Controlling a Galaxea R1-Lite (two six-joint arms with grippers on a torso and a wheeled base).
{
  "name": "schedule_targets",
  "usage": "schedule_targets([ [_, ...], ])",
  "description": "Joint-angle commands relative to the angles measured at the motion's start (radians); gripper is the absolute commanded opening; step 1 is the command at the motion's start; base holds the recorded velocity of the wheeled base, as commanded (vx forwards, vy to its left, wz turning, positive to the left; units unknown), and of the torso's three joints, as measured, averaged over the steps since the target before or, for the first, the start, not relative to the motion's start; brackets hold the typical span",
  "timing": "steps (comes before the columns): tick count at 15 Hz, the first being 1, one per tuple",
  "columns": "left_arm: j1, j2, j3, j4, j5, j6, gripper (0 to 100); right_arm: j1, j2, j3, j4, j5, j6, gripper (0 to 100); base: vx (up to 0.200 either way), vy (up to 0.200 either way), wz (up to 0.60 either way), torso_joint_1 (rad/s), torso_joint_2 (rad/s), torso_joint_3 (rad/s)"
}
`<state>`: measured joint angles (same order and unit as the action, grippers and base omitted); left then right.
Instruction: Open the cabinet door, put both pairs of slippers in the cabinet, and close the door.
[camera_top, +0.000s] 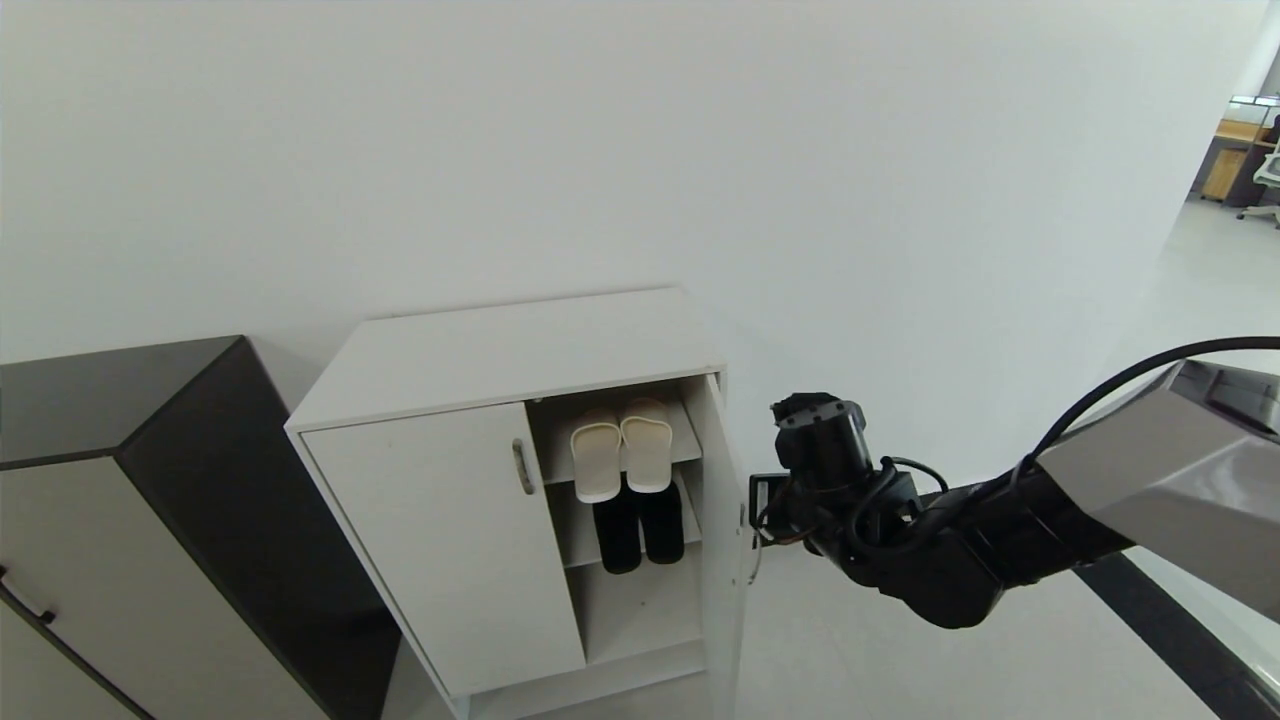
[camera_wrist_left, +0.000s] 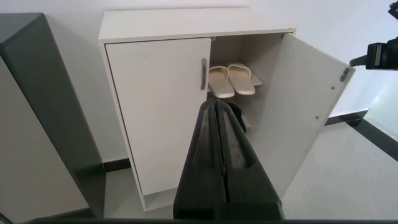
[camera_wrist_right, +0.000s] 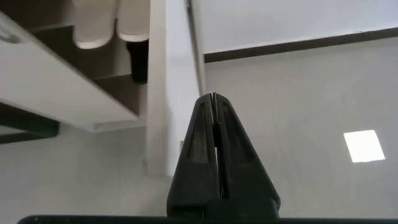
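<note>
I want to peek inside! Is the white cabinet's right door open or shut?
Open. The white cabinet's right door stands turned outward, showing cream slippers above black slippers inside.

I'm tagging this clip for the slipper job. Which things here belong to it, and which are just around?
Job: white cabinet, its open door, white slippers on the top shelf, black slippers below, right gripper by the door.
Just around: dark cabinet, office chair.

A: We face a plain white wall (camera_top: 600, 150), with a pale grey floor (camera_top: 880, 660) under it.
B: At our left we see a dark unit (camera_top: 200, 480) with a grey front. A black skirting strip (camera_wrist_right: 298, 46) runs along the wall. There's a bright square (camera_wrist_right: 364, 145) on the floor, and a desk (camera_top: 1235, 150) and office chair (camera_top: 1268, 180) far right.
</note>
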<state>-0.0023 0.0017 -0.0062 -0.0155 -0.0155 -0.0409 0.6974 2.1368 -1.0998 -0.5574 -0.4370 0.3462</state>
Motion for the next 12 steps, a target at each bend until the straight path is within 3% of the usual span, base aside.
schedule_targets([
  [1, -0.001, 0.0, 0.0, -0.001, 0.0, -0.001, 0, 0.024, -0.038, 0.035, -0.018, 0.02, -0.001, 0, 0.0, 0.0, 0.0, 0.0, 0.0, 0.0],
  [4, 0.001, 0.001, 0.0, -0.001, 0.0, -0.001, 0, 0.024, -0.089, 0.127, -0.073, 0.129, -0.009, 0, 0.0, 0.0, 0.0, 0.0, 0.0, 0.0],
  [11, -0.001, 0.001, 0.0, 0.0, 0.0, -0.001, 0, 0.022, -0.083, 0.156, -0.078, 0.132, -0.064, 0, 0.0, 0.0, 0.0, 0.0, 0.0, 0.0],
  [12, -0.001, 0.0, 0.0, -0.001, 0.0, -0.001, 0, 0.024, -0.083, 0.156, -0.078, 0.132, -0.064, 0, 0.0, 0.0, 0.6, 0.002, 0.0, 0.007],
])
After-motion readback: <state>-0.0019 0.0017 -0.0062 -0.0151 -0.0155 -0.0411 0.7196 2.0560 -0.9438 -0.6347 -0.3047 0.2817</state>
